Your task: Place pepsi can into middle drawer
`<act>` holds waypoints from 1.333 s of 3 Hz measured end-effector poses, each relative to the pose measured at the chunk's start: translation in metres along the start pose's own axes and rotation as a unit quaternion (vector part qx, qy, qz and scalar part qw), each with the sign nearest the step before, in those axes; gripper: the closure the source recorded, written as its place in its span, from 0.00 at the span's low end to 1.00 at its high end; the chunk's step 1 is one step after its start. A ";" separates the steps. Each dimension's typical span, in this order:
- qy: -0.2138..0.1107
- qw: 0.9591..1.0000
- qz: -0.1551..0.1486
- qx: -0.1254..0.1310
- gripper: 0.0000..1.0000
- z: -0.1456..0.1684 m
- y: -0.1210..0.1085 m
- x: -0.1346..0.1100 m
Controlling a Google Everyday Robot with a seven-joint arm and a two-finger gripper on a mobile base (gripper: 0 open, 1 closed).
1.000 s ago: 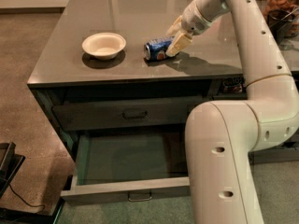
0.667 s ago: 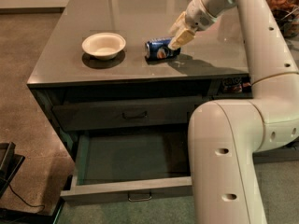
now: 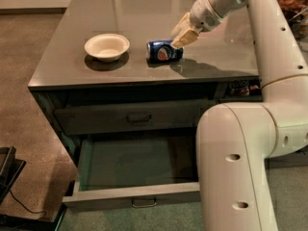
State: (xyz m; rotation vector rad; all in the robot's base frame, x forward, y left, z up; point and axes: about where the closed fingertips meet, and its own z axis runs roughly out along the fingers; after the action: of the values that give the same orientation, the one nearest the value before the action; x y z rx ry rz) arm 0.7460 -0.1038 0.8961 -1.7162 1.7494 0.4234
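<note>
The gripper [image 3: 183, 36] sits at the right end of the pepsi can [image 3: 162, 52] lying sideways on the countertop [image 3: 72, 57] — grip impossible to tell — above the open middle drawer [image 3: 110, 196].

I see small blue pepsi can [image 3: 164, 52], white lettering; cream two-finger gripper [image 3: 182, 38] just beside can; dark grey-green middle drawer [image 3: 110, 196]; cream round bowl [image 3: 107, 46].

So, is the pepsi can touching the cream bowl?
Apart. The camera view shows a bare strip of countertop between the pepsi can and the cream bowl. The gripper is at the can's right end.
</note>
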 end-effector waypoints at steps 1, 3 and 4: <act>-0.009 1.000 0.006 -0.011 1.00 0.008 0.003 0.000; -0.009 1.000 0.006 -0.011 0.84 0.008 0.003 0.000; -0.009 1.000 0.006 -0.011 0.61 0.004 0.002 -0.003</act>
State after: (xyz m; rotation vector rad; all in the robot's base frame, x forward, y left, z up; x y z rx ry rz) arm 0.7449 -0.0988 0.8948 -1.7128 1.7499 0.4629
